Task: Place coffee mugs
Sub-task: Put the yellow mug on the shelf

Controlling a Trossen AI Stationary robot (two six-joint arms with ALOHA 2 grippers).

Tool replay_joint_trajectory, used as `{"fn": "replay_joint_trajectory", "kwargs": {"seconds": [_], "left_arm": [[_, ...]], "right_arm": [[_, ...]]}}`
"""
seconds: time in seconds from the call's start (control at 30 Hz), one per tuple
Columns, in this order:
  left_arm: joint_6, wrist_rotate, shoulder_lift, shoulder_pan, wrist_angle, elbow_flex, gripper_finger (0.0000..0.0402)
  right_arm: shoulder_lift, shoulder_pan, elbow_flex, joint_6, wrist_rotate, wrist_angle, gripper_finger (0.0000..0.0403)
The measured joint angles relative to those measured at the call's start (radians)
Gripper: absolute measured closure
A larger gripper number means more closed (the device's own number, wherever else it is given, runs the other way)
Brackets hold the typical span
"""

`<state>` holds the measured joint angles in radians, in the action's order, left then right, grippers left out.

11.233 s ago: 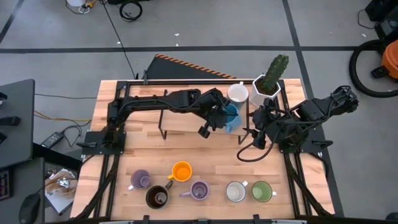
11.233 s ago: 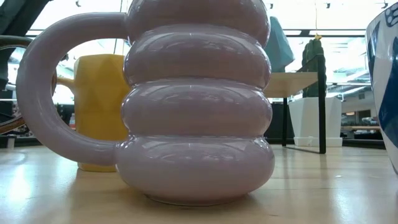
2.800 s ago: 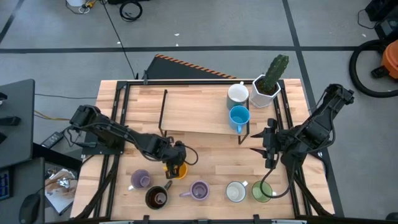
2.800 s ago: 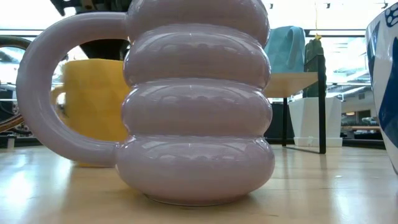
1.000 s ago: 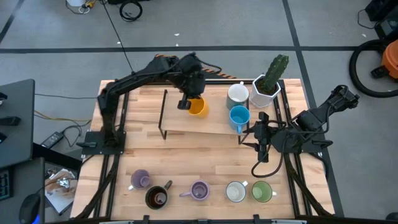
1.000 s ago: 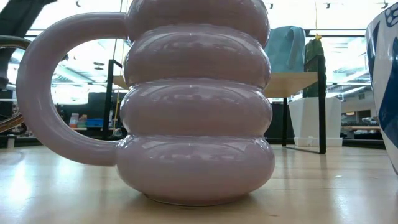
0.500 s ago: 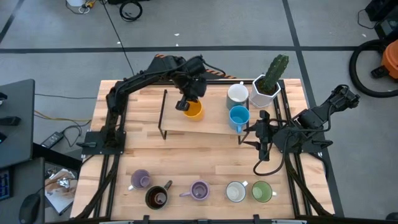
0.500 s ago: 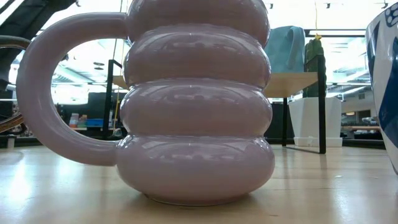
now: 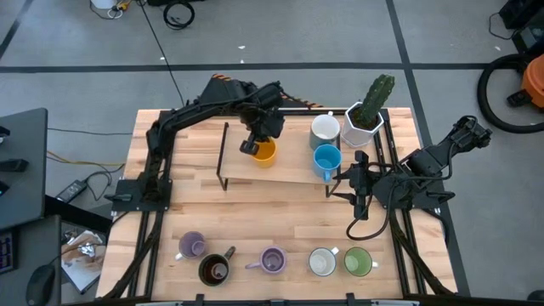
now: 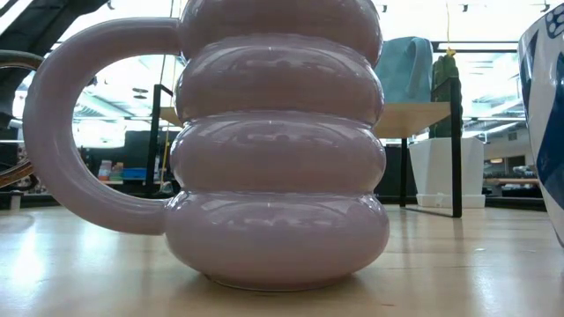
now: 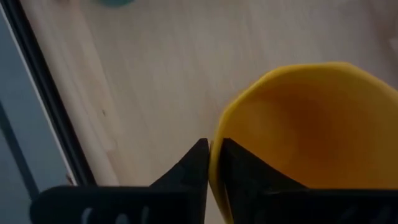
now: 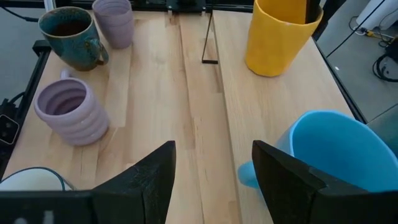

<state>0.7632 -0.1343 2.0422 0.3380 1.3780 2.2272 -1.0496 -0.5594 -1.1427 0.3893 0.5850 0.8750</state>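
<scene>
orange mug (image 9: pixel 265 151) upright on shelf, jaws pinching rim

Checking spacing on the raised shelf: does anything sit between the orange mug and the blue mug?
No. In the high view, only bare wood separates the orange mug, held by the left gripper, from the blue mug.

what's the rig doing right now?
It's moving mugs onto the raised shelf. The left gripper pinches the orange mug by its rim, at the shelf. The blue mug and a white mug already sit there. The right gripper waits open beside the blue mug. Five mugs remain along the front edge.
</scene>
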Motion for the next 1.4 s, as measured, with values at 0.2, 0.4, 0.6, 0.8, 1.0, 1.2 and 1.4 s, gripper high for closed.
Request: {"fn": "replay_joint_trajectory", "kwargs": {"seconds": [0.2,0.4,0.6,0.8,1.0,1.2,1.4], "left_arm": [[0.01,0.05,0.0,-0.029,-0.022,0.0,0.0337],[-0.008,0.098,0.0,-0.05,-0.056,0.0,0.0278],[-0.031,0.168,-0.033,-0.079,-0.107,0.0,0.0238],[-0.125,0.194,-0.107,-0.125,-0.093,0.0,0.0235],[-0.242,0.198,-0.208,-0.168,-0.086,-0.016,0.0249],[-0.315,0.222,-0.348,-0.249,-0.13,-0.245,0.0276],[-0.391,0.291,-0.573,-0.301,-0.362,-0.616,0.0285]], "right_arm": [[0.0,0.0,0.0,0.0,0.0,-0.005,0.0186],[0.0,0.0,0.0,0.0,0.001,-0.006,0.0186],[-0.001,0.0,0.0,0.0,0.002,-0.007,0.0186],[-0.001,0.0,0.0,-0.016,0.003,-0.024,0.0186],[-0.007,0.026,-0.018,-0.058,0.026,-0.019,0.0186],[-0.045,0.088,-0.037,-0.141,0.002,-0.045,0.0186],[-0.115,0.192,-0.037,-0.237,-0.071,-0.133,0.0186]]}}
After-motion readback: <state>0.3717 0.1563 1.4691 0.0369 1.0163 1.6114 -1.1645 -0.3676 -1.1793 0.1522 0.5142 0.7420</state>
